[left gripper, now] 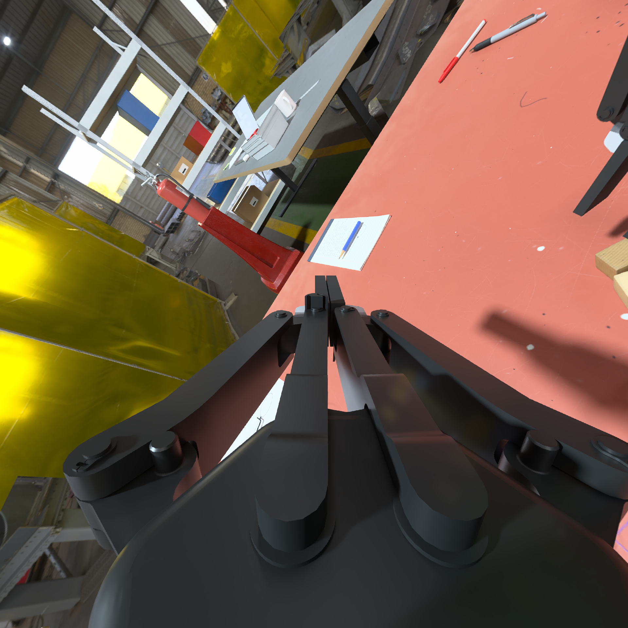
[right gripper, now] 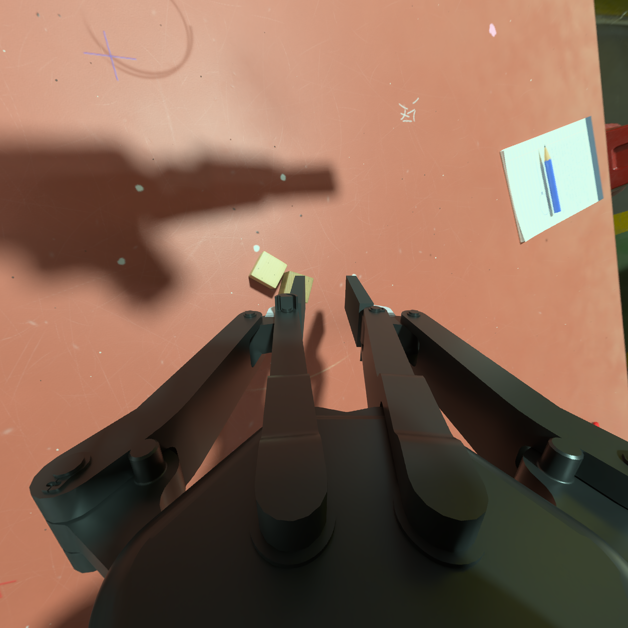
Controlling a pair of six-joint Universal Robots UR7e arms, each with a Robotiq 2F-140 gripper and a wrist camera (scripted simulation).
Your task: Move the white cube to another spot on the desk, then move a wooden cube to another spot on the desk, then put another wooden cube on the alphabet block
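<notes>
Wooden cubes: you have two on the salmon-coloured worktop (right gripper: pixel 407 204). The paler wooden cube (right gripper: pixel 267 270) lies flat and fully in view from the right wrist; the second wooden cube (right gripper: pixel 293 282) sits just beside it, corner to side, partly hidden behind a finger of your right end effector. You cannot tell whether the two touch. From the left wrist they show only at the right edge of the view.

White cube and alphabet block: you cannot make either out in these views.

Right end effector (right gripper: pixel 324 283): released, fingers spread with bare worktop in the gap. It hangs above the surface, and the cubes lie off to the side of one finger, not between the two.

Left end effector (left gripper: pixel 329 283): clenched, the fingertips pressed together on nothing. It points along the worktop toward its edge.

Notepad (right gripper: pixel 552 180): white, lying near the worktop's edge, well apart from the cubes, with a blue pencil (right gripper: pixel 551 185) on top.

Pens: in the left wrist view, a red and white pen (left gripper: pixel 461 51) and a grey pen with a dark grip (left gripper: pixel 508 32) lie close together at the far end.

Beyond the worktop: a red fire extinguisher (left gripper: pixel 190 204), yellow curtains (left gripper: pixel 85 306), and a grey table (left gripper: pixel 316 85).
</notes>
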